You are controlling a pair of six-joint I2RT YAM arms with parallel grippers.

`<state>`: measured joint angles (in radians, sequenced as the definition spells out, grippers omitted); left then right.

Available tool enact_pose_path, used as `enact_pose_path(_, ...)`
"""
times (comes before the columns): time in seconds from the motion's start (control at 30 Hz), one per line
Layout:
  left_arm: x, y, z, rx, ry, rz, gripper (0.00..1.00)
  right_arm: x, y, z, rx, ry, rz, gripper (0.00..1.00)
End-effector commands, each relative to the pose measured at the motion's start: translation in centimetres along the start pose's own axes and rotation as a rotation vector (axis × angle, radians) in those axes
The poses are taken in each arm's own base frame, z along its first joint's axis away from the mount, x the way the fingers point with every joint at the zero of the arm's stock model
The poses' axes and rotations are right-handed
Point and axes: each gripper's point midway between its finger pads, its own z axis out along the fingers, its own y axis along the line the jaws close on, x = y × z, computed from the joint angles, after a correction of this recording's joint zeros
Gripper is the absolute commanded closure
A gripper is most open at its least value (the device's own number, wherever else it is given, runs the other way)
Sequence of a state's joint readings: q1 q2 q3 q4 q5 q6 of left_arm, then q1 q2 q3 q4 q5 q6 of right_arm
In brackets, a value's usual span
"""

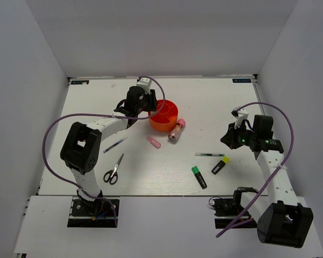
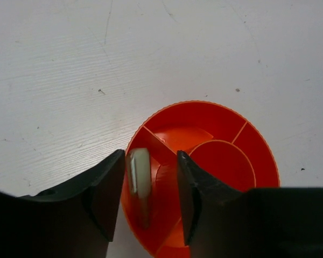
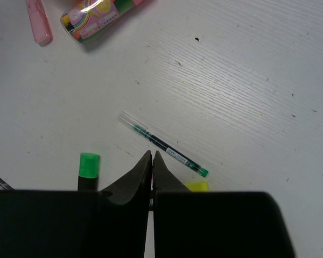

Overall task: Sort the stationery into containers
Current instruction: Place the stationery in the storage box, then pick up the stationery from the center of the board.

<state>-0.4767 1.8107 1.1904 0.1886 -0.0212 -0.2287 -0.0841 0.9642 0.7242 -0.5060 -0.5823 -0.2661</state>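
Observation:
My left gripper [image 2: 151, 161] hangs open over the left side of the round orange tub [image 2: 226, 161]. A pale mint eraser [image 2: 139, 172], blurred, lies between the jaws beside the left finger and apart from the right one, inside a tub compartment. From above, that gripper [image 1: 149, 105] covers the tub's [image 1: 167, 119] left rim. My right gripper [image 3: 152, 157] is shut and empty well above the table near a thin pen [image 3: 161, 145]. A green highlighter [image 3: 89, 166] and a yellow highlighter [image 3: 196, 186] flank it. A pink eraser [image 1: 153, 142] and a pink-capped tube [image 1: 177, 130] lie by the tub.
Black-handled scissors [image 1: 114, 170] and a second thin pen [image 1: 116, 144] lie near the left arm's elbow. Grey walls close the table on three sides. The left arm's purple cable loops over the table's left part.

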Motion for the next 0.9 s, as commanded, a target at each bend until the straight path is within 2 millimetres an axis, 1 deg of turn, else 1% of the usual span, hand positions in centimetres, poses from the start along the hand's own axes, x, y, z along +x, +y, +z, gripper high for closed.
enact_pose_path(0.0,-3.1,-0.6,-1.1,-0.005,-0.061,0.001,0.48,-1.1,0.0,-0.3,0.000,-0.028,-0.024,0.96)
enact_pose_path(0.03,-3.6,-0.4,-1.6,-0.013,-0.076,0.005,0.83,-1.3,0.0,-0.4,0.003,-0.033,-0.030,0.95)
enact_pose_path(0.07,-4.4,-0.6,-2.3,-0.008,-0.097,0.004,0.83,-1.3,0.0,-0.4,0.003,-0.033,-0.030,0.95)
enact_pose_path(0.1,-4.9,-0.5,-2.8,-0.018,-0.107,0.005,0.93,-1.3,-0.1,-0.4,0.004,-0.032,-0.028,0.95)
enact_pose_path(0.13,-4.4,-0.4,-3.4,-0.029,-0.088,0.004,0.99,-1.1,-0.1,-0.4,0.004,-0.027,-0.022,0.95)
enact_pose_path(0.17,-6.5,-0.6,-5.3,-0.043,-0.128,-0.004,1.00,-1.2,0.0,-0.3,0.001,-0.030,-0.028,0.92)
enact_pose_path(0.2,-5.7,0.1,-6.1,-0.089,-0.086,-0.010,1.00,-1.4,0.0,-0.4,0.001,-0.035,-0.029,0.86)
enact_pose_path(0.23,-4.1,0.8,-7.2,-0.137,-0.002,-0.019,1.00,-1.1,0.1,-0.4,-0.001,-0.030,-0.029,0.73)
enact_pose_path(0.27,-4.4,0.5,-8.5,-0.151,0.011,-0.097,1.00,-1.2,0.0,-0.4,0.001,-0.031,-0.025,0.57)
enact_pose_path(0.3,-4.8,0.8,-9.8,-0.185,0.021,-0.123,0.95,-1.1,-0.1,-0.3,0.005,-0.027,-0.023,0.36)
enact_pose_path(0.33,-1.6,1.1,-11.7,-0.229,0.154,-0.163,0.89,-1.1,-0.2,-0.3,0.006,-0.021,-0.022,0.31)
enact_pose_path(0.37,-0.7,0.9,-12.4,-0.248,0.186,-0.232,0.72,-1.1,-0.2,-0.3,0.008,-0.019,-0.024,0.31)
enact_pose_path(0.4,1.6,0.8,-13.7,-0.268,0.270,-0.298,0.65,-1.0,-0.2,-0.2,0.005,-0.007,-0.019,0.31)
enact_pose_path(0.43,3.1,0.6,-14.8,-0.287,0.326,-0.329,0.58,-0.7,-0.2,-0.1,0.001,0.007,-0.008,0.34)
enact_pose_path(0.47,4.1,0.4,-15.3,-0.293,0.355,-0.371,0.53,-1.0,-0.2,-0.1,-0.003,0.005,-0.009,0.42)
enact_pose_path(0.5,6.3,-0.1,-15.9,-0.311,0.418,-0.467,0.48,-0.9,-0.2,-0.1,-0.004,0.012,-0.001,0.64)
enact_pose_path(0.57,8.1,-1.0,-16.7,-0.319,0.486,-0.533,0.46,-0.9,-0.2,0.0,-0.006,0.013,0.007,0.83)
enact_pose_path(0.6,8.7,-1.7,-16.6,-0.320,0.510,-0.609,0.46,-1.0,-0.2,0.0,-0.003,0.008,0.012,0.89)
enact_pose_path(0.63,9.5,-1.9,-16.4,-0.334,0.529,-0.631,0.45,-1.0,-0.3,0.0,0.001,0.008,0.016,0.91)
enact_pose_path(0.67,9.9,-2.9,-16.4,-0.326,0.544,-0.646,0.45,-0.9,-0.3,0.0,0.006,0.008,0.021,0.91)
enact_pose_path(0.73,10.5,-3.3,-15.7,-0.351,0.553,-0.665,0.45,-0.8,-0.5,0.1,0.014,0.007,0.025,0.91)
enact_pose_path(0.77,11.2,-3.6,-15.6,-0.376,0.566,-0.691,0.45,-0.7,-0.5,0.1,0.014,0.011,0.028,0.91)
enact_pose_path(0.8,11.3,-3.8,-15.4,-0.384,0.570,-0.709,0.45,-0.8,-0.6,0.1,0.019,0.009,0.028,0.91)
enact_pose_path(0.83,11.4,-3.9,-15.1,-0.415,0.565,-0.783,0.43,-0.7,-0.6,0.1,0.020,0.011,0.028,0.91)
enact_pose_path(0.87,12.3,-4.0,-14.8,-0.432,0.589,-0.794,0.43,-0.5,-0.8,0.1,0.026,0.016,0.034,0.91)
